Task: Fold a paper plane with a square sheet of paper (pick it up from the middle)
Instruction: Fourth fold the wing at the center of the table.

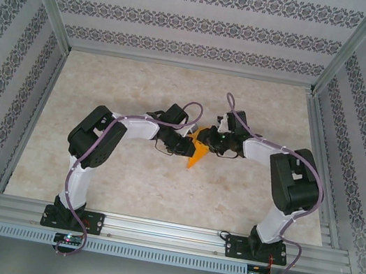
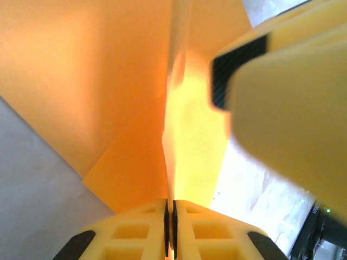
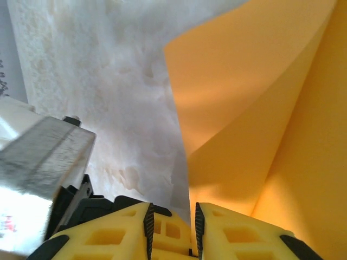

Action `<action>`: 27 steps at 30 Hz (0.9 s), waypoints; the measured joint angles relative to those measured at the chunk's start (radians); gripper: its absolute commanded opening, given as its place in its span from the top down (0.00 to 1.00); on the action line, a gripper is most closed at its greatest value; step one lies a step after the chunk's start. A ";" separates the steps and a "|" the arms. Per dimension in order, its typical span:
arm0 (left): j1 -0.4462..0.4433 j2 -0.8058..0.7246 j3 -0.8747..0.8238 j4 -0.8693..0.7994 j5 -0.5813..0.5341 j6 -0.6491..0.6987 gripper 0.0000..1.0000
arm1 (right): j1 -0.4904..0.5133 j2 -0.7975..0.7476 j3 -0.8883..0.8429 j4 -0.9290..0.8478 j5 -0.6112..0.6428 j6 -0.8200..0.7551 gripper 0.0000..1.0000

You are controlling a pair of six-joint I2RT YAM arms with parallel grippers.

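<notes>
The orange-yellow paper (image 1: 196,152) hangs between the two grippers above the table's middle, folded into a wedge that points toward the near edge. In the left wrist view the paper (image 2: 108,86) shows layered flaps and a central crease. My left gripper (image 2: 172,206) is shut on that crease; it comes in from the left (image 1: 186,143). My right gripper (image 1: 210,142) comes in from the right. Its jaws (image 3: 172,214) stand open, with the paper's (image 3: 260,108) edge running down into the gap. A blurred right fingertip (image 2: 282,108) lies against the paper's upper right.
The marble-patterned tabletop (image 1: 142,87) is bordered by aluminium rails (image 1: 159,231) at the near edge and patterned walls on three sides. Both arm bases (image 1: 70,216) (image 1: 255,249) are bolted at the near rail.
</notes>
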 measured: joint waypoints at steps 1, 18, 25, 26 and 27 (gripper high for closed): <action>0.000 0.000 0.000 0.000 0.000 0.000 0.86 | -0.006 -0.005 0.000 -0.005 0.004 -0.005 0.70; 0.000 -0.002 -0.033 0.014 -0.011 0.002 0.88 | -0.036 -0.008 0.000 -0.106 0.068 -0.094 0.82; 0.000 -0.006 -0.042 0.024 -0.011 -0.001 0.89 | -0.036 0.006 -0.006 -0.117 0.076 -0.111 0.84; 0.000 -0.006 -0.043 0.026 -0.011 -0.002 0.89 | -0.036 0.012 -0.007 -0.121 0.080 -0.117 0.83; 0.000 -0.008 -0.045 0.028 -0.011 -0.002 0.89 | -0.036 0.017 -0.007 -0.124 0.084 -0.120 0.84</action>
